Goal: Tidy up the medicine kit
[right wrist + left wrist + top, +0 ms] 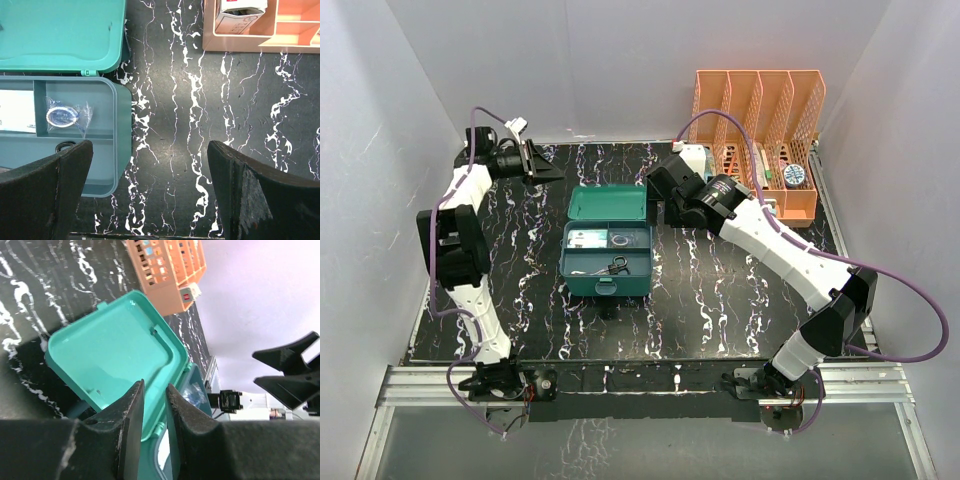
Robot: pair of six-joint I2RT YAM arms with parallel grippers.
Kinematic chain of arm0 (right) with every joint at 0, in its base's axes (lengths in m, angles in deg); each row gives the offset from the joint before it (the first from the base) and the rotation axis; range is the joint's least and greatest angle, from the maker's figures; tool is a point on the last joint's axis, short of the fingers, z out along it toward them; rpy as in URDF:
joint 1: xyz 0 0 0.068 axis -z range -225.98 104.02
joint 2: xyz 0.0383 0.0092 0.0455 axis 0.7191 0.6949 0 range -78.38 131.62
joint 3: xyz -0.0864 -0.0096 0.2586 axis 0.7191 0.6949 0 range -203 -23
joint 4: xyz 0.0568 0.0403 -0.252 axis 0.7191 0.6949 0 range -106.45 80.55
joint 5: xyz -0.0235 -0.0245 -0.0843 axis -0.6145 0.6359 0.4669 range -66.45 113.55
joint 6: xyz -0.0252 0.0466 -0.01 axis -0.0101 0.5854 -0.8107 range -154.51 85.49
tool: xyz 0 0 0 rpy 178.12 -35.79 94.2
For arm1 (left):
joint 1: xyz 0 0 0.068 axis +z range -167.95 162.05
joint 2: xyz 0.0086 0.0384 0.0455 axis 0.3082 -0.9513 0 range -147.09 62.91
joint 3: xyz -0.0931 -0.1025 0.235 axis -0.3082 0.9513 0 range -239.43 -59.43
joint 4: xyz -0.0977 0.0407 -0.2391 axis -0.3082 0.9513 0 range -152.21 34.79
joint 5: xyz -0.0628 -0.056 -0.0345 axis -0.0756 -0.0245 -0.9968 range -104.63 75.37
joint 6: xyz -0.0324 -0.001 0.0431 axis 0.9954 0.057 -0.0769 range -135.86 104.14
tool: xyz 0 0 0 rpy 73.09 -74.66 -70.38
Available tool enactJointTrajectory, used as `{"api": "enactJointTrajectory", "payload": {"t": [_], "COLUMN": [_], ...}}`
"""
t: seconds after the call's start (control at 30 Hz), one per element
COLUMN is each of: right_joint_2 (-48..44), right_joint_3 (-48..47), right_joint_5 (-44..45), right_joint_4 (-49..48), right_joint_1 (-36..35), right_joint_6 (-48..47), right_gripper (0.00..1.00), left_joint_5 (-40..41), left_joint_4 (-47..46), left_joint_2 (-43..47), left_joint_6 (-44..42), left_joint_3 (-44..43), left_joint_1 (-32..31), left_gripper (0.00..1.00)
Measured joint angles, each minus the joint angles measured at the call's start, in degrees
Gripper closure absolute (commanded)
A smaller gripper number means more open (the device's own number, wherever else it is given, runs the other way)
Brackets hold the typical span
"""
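The medicine kit [605, 287] is a teal box in the middle of the black marbled table, its lid [608, 204] swung open and lying back. Its tray holds a white card [585, 238], a bagged ring [62, 115] and a small black item [617, 265]. My left gripper [542, 165] hangs high at the back left, away from the kit. In its wrist view the left gripper [155, 387] shows only a narrow gap with nothing in it, and the lid [115, 350] lies below. My right gripper [658, 190] hovers at the kit's back right corner; the right gripper [150, 145] is wide open over bare table beside the kit's wall [120, 135].
An orange mesh file rack [760, 120] stands at the back right, holding a white box [240, 12] and a round blue-white item [793, 177]. White walls close the table in at the back and both sides.
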Motion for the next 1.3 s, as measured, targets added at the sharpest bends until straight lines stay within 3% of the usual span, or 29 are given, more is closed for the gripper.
{"api": "enactJointTrajectory", "payload": {"t": [0.17,0.4,0.53,0.77,0.83,1.2,1.3], "right_joint_2": [0.0,0.9,9.4,35.7,39.5,41.4,41.5], "right_joint_3": [0.7,3.9,-5.5,-35.1,-38.5,-31.0,-30.7], "right_joint_5": [0.0,-3.5,-7.9,-14.7,-16.2,-19.8,-20.4], "right_joint_4": [-0.4,-3.3,-4.2,-4.6,-4.5,-4.0,-4.3], "right_joint_1": [0.0,3.0,9.2,14.4,14.6,14.9,14.9], "right_joint_6": [0.8,-1.0,-4.3,-9.5,-10.0,-10.8,-11.0], "right_gripper": [0.02,0.04,0.10,0.26,0.32,0.50,0.70], "left_joint_5": [-3.0,-1.5,1.4,6.6,7.4,8.5,8.5], "left_joint_4": [1.2,7.8,12.4,20.9,22.4,25.4,25.3], "left_joint_2": [2.8,2.3,0.2,-3.2,-3.2,-3.2,-3.2], "left_joint_6": [-0.9,-3.7,-5.6,-9.6,-10.4,-12.0,-12.1], "left_joint_3": [-0.3,-3.9,-10.3,-18.4,-18.4,-18.2,-17.6], "left_joint_1": [0.0,0.1,0.3,0.5,0.8,2.1,2.3], "left_gripper": [0.77,0.59,0.55,0.56,0.56,0.57,0.57]}}
